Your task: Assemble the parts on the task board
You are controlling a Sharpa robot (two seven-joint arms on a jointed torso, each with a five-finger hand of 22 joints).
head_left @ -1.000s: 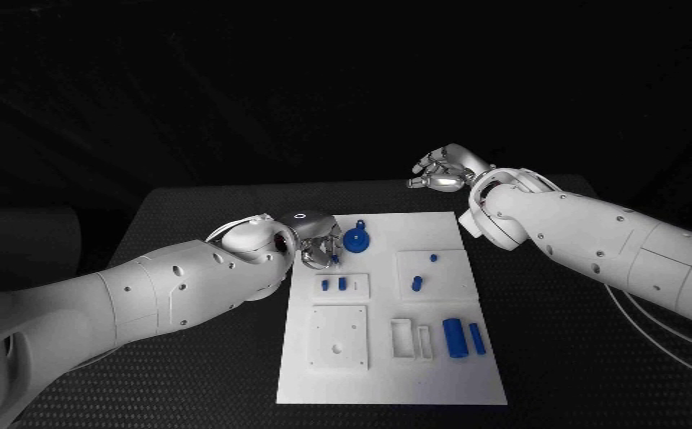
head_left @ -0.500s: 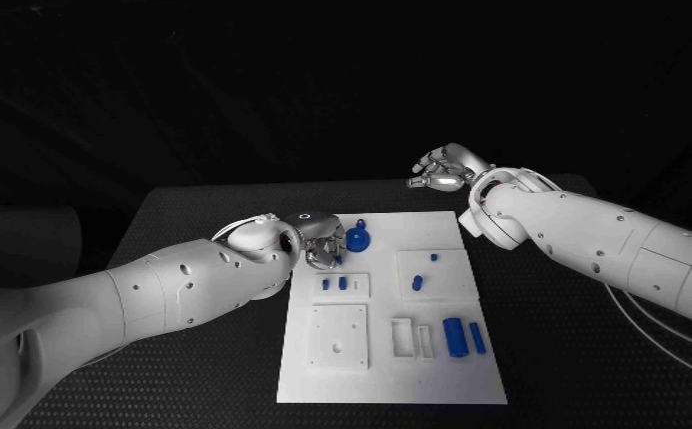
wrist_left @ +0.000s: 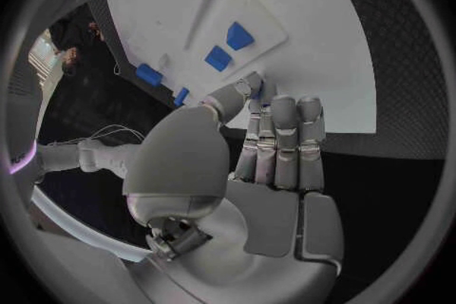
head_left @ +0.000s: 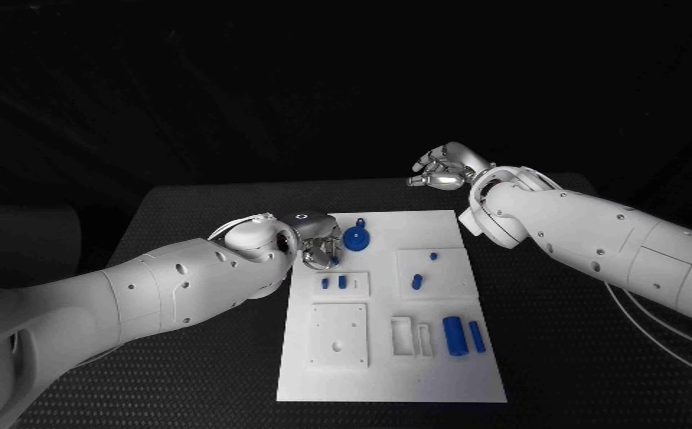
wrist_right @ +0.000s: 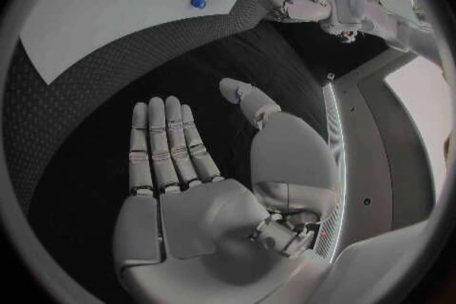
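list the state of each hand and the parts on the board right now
left hand: at the board's left edge, pinching a small blue part
right hand: open, holding nothing, over the black table beyond the board's far right corner
task board: flat on the table
round blue part: lying on the board near its far edge
two long blue parts: lying side by side near the right edge

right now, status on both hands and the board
Left hand at the task board edge, pinching a small blue part. Right hand open, off the board. Round blue part lies beside the left hand.
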